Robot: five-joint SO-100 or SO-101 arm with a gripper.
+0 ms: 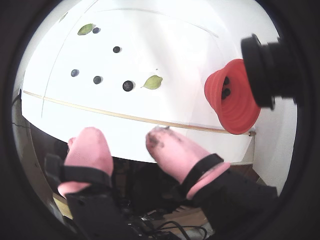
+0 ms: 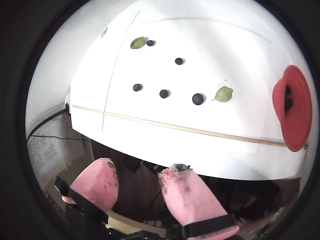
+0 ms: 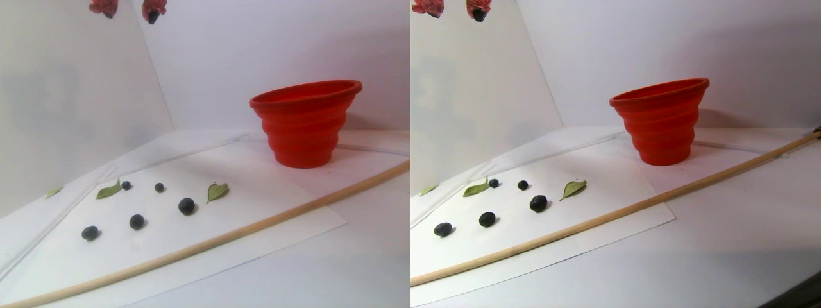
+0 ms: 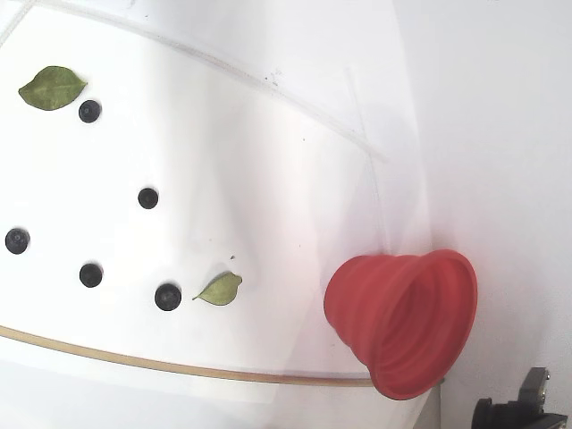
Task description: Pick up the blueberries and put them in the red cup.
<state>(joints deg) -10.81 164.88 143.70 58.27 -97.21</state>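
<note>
Pink fingers (image 2: 190, 192) of the gripper (image 2: 137, 172) are spread apart, holding nothing (no words anywhere). Five blueberries (image 4: 167, 297) lie on white paper (image 4: 268, 179), left of the red cup (image 4: 402, 313) in the fixed view, with bare room between.

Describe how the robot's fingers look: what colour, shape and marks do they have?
The gripper has two rounded, stubby fingers in soft-looking pink covers, each held by a black band at its base. Dark smudges stain the tips, most on the right finger in both wrist views. Black cables lie behind them.
</note>
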